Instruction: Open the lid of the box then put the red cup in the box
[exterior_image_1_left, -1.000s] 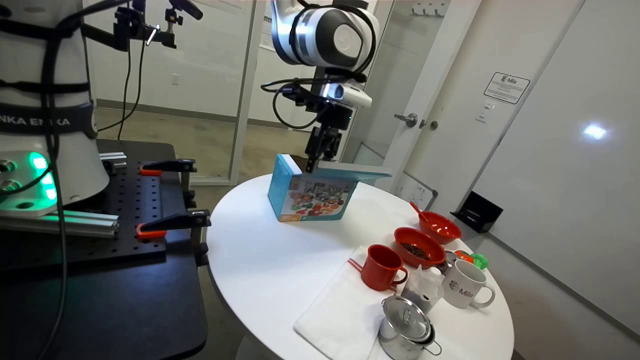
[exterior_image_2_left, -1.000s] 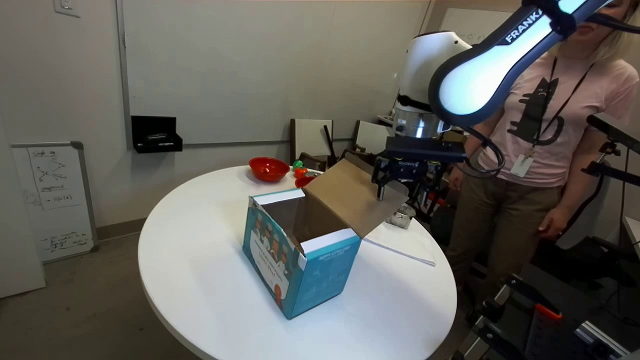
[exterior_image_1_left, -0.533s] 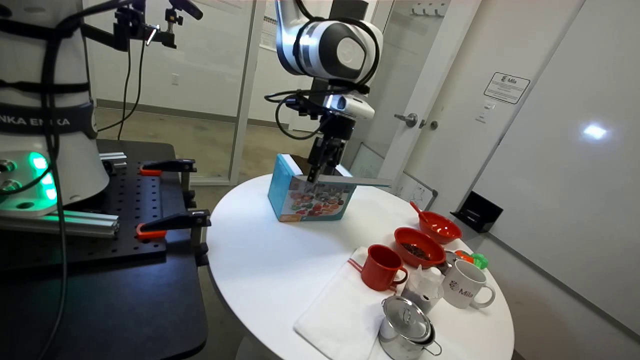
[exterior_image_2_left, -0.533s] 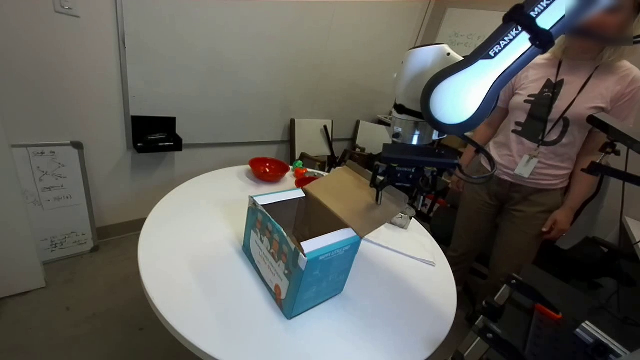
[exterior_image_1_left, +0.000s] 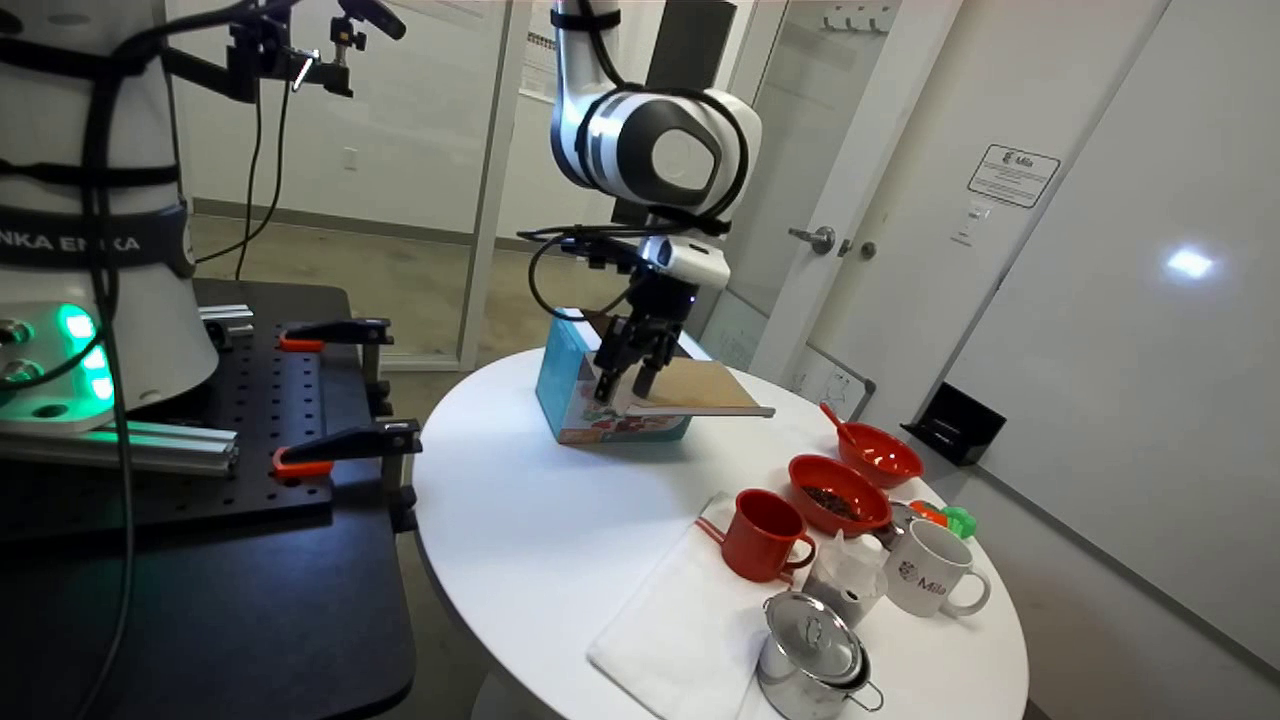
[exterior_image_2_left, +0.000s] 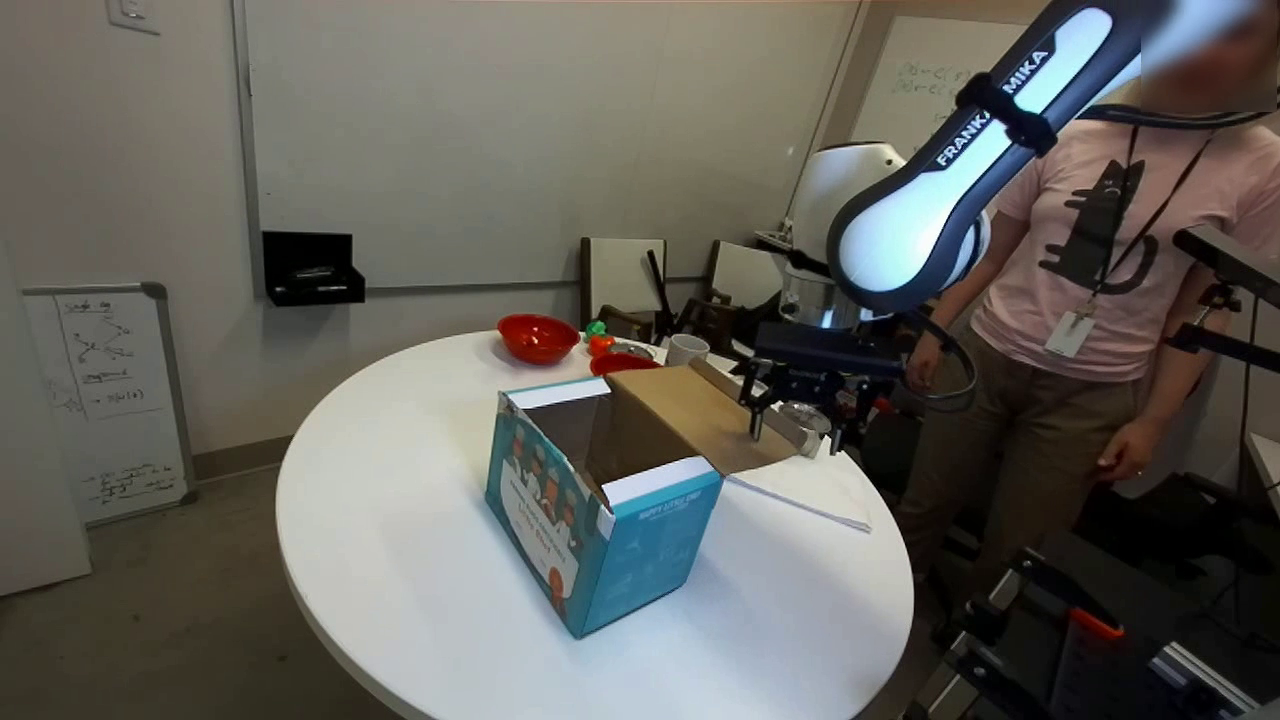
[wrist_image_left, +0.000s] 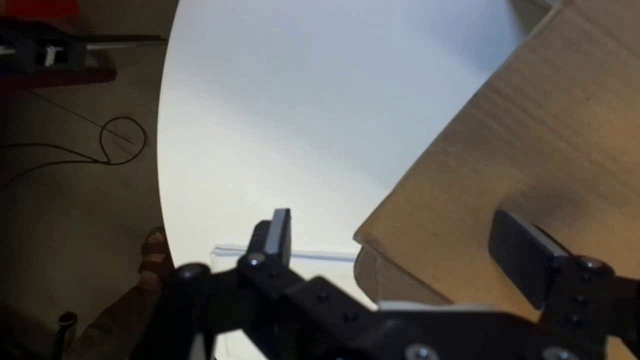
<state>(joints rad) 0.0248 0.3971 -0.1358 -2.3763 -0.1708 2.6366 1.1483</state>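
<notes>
Over the last second the gripper (wrist_image_left: 390, 217) has come lower and the lid (exterior_image_1_left: 705, 385) has swung further down; in an exterior view its brown inner face has come into sight. The fingers (wrist_image_left: 522, 257) stand wide apart. In the wrist view one is over that brown face; whether its tip touches, I cannot tell. The other is past the lid's edge, above the table (wrist_image_left: 280, 125) and by the edge of the cloth (exterior_image_1_left: 660, 635). The box (exterior_image_2_left: 655, 545) stands upright on the table, its top open and the lid folded outward from its upper edge. The red cup (exterior_image_1_left: 755, 550) is upright on the cloth, well apart from both box and gripper. Near it are a see-through container (exterior_image_1_left: 845, 580), a white mug (exterior_image_1_left: 920, 570), a metal pot (exterior_image_1_left: 795, 690) and a red bowl (exterior_image_1_left: 815, 515) with dark bits inside. Farther out, a person (exterior_image_2_left: 1030, 420) in a pink shirt stands beyond the table.
</notes>
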